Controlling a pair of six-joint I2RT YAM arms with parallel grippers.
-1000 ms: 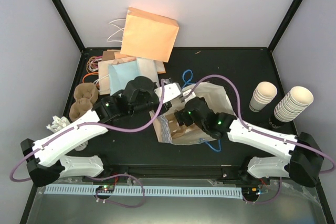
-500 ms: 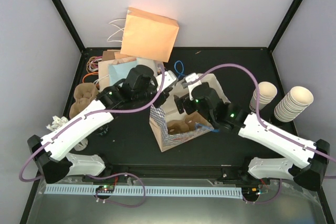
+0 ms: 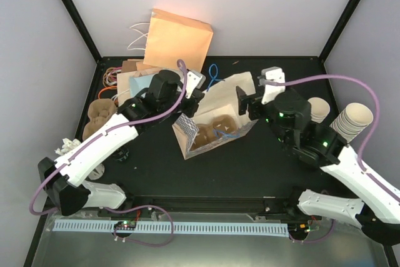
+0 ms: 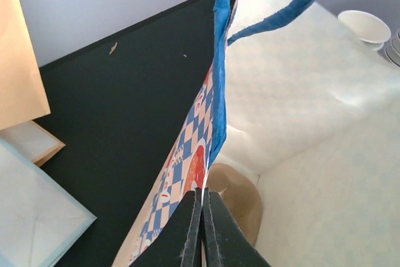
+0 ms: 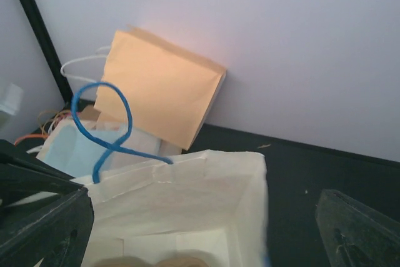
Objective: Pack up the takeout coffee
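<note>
The blue-checked paper bag (image 3: 219,101) leans open at the table's middle, mouth towards the right arm. A brown pulp cup carrier (image 3: 215,128) lies inside it. My left gripper (image 3: 192,103) is shut on the bag's left rim beside the blue handle (image 4: 219,42). In the left wrist view its fingertips (image 4: 202,191) pinch the checked wall (image 4: 187,154), with the carrier (image 4: 240,195) just beyond. My right gripper (image 3: 249,103) hangs wide open at the bag's right rim, holding nothing. In its own view the right gripper (image 5: 203,204) faces the cream inside wall (image 5: 187,198). The takeout coffee is out of view.
An orange paper bag (image 3: 178,39) leans on the back wall, with flat bags (image 3: 140,82) in front of it. Brown carriers (image 3: 100,120) and crumpled paper (image 3: 65,148) lie at the left. Two stacks of cream cups (image 3: 317,109) (image 3: 351,122) stand at the right, behind my right arm.
The left gripper has drawn the bag's rim back and up, so the bag stands more open. The right gripper has come out of the bag, rising and moving right.
</note>
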